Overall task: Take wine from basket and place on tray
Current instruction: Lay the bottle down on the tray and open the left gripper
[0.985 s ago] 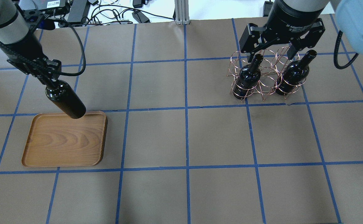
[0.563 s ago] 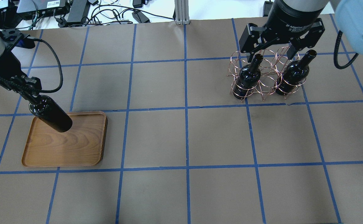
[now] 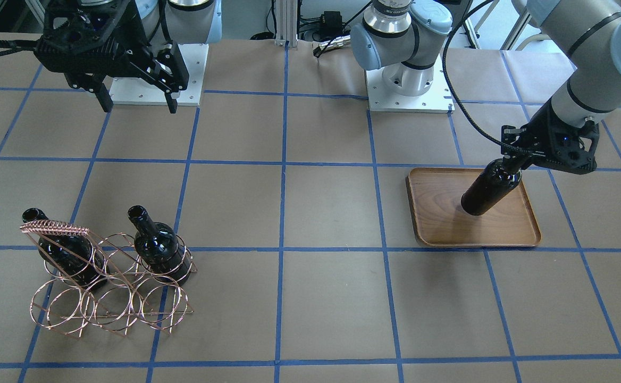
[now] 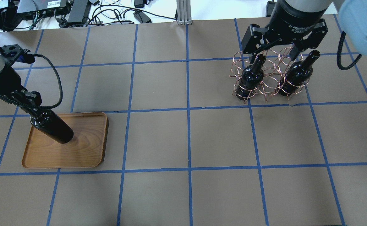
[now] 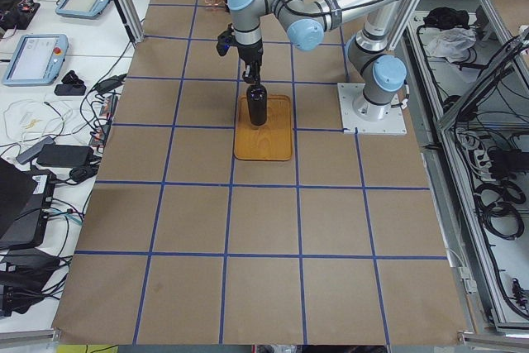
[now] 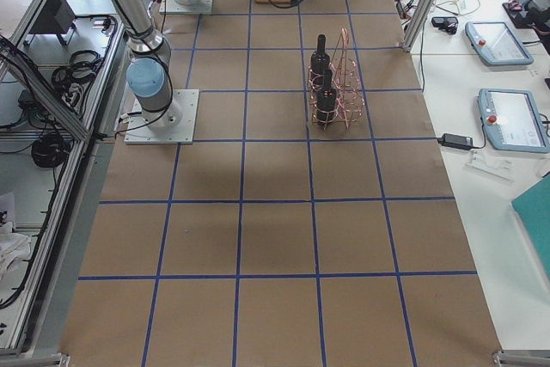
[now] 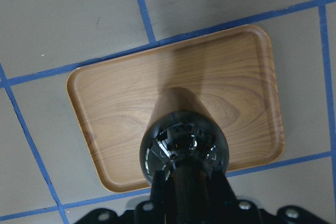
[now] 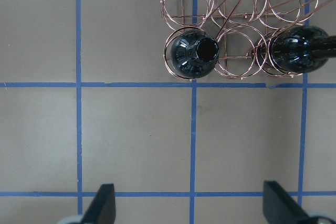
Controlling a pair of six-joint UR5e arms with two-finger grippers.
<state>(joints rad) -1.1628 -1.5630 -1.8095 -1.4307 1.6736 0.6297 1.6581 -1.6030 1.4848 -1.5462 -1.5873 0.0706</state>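
My left gripper point(image 4: 29, 105) is shut on the neck of a near-black wine bottle point(image 4: 53, 127) and holds it upright over the wooden tray point(image 4: 86, 150). The bottle's base is on or just above the tray's floor; I cannot tell which. The left wrist view looks down the bottle point(image 7: 184, 148) onto the tray point(image 7: 115, 98). The copper wire basket point(image 4: 266, 84) stands at the far right with two more bottles point(image 4: 252, 78) point(image 4: 296, 77) in its rings. My right gripper point(image 4: 274, 58) is open and empty, high above the basket's robot-side edge.
The brown paper table point(image 4: 186, 141) carries a grid of blue tape. The basket's coiled handle point(image 3: 55, 230) rises above its rings. Both arm bases point(image 3: 406, 85) sit at the table's robot side. Cables and power bricks point(image 4: 108, 12) lie beyond the far edge.
My left gripper has carried the bottle left and toward the robot, from the tray's far rim to over its floor, and lowered it. The right gripper and basket have not moved.
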